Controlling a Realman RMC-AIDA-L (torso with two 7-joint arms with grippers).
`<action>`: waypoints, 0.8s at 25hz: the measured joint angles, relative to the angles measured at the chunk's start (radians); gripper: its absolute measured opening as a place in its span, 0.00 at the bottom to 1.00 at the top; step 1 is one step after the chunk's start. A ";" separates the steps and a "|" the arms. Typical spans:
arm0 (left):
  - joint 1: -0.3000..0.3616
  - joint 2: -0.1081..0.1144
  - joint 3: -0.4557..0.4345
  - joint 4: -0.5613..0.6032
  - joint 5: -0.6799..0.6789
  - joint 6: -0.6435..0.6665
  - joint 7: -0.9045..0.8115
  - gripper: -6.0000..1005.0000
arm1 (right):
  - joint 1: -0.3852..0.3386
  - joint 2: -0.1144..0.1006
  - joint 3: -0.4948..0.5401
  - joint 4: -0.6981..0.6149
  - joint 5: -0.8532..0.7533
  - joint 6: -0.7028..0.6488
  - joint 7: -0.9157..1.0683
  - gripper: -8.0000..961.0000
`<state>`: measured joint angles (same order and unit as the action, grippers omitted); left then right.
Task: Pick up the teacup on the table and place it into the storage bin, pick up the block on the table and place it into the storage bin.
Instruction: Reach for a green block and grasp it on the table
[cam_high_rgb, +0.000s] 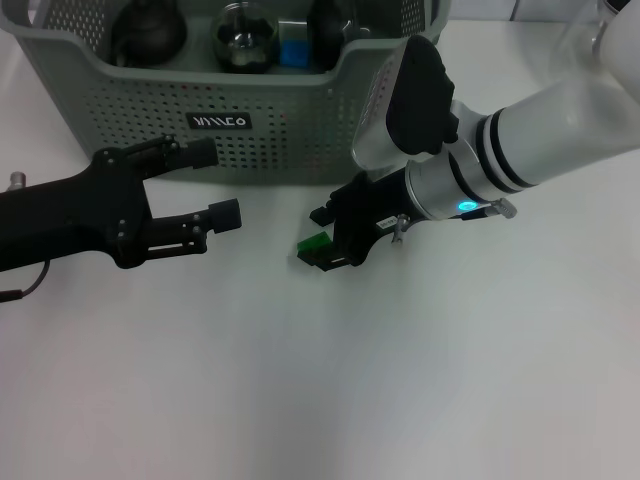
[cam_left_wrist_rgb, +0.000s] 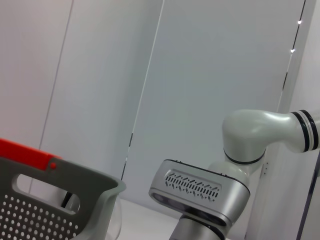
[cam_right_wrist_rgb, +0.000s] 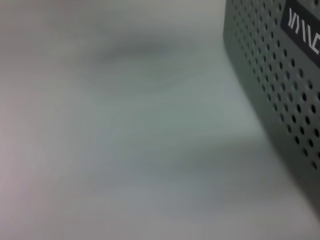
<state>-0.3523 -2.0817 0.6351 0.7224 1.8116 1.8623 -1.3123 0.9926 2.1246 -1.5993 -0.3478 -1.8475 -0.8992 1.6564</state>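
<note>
The storage bin (cam_high_rgb: 230, 100) stands at the back of the table; its perforated wall (cam_right_wrist_rgb: 280, 80) fills one side of the right wrist view and its rim (cam_left_wrist_rgb: 75, 182) shows in the left wrist view. A small green block (cam_high_rgb: 313, 243) sits just in front of the bin, and my right gripper (cam_high_rgb: 328, 242) is closing on it, low over the table. To the left, my left gripper (cam_high_rgb: 213, 185) hangs open and holds nothing. Dark rounded vessels (cam_high_rgb: 148, 35) lie inside the bin; I cannot tell whether one is the teacup.
Also in the bin are a blue block (cam_high_rgb: 294, 50) and a round glassy vessel (cam_high_rgb: 243, 40). A red edge (cam_left_wrist_rgb: 25, 150) shows behind the bin's rim. The right arm's silver wrist housing (cam_high_rgb: 400, 100) hangs over the bin's front right corner.
</note>
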 joint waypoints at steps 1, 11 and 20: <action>-0.001 0.000 0.000 0.000 0.000 0.000 0.000 0.83 | 0.000 0.000 -0.008 0.000 0.009 0.002 0.000 0.62; -0.001 0.000 -0.002 0.000 0.000 0.000 0.002 0.83 | -0.005 -0.001 -0.046 0.001 0.042 0.010 0.000 0.60; -0.002 0.002 -0.002 0.000 -0.001 -0.009 0.002 0.83 | -0.007 -0.010 -0.047 -0.006 0.042 -0.017 0.004 0.60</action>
<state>-0.3542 -2.0800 0.6335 0.7224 1.8106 1.8530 -1.3104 0.9853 2.1145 -1.6460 -0.3541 -1.8057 -0.9163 1.6606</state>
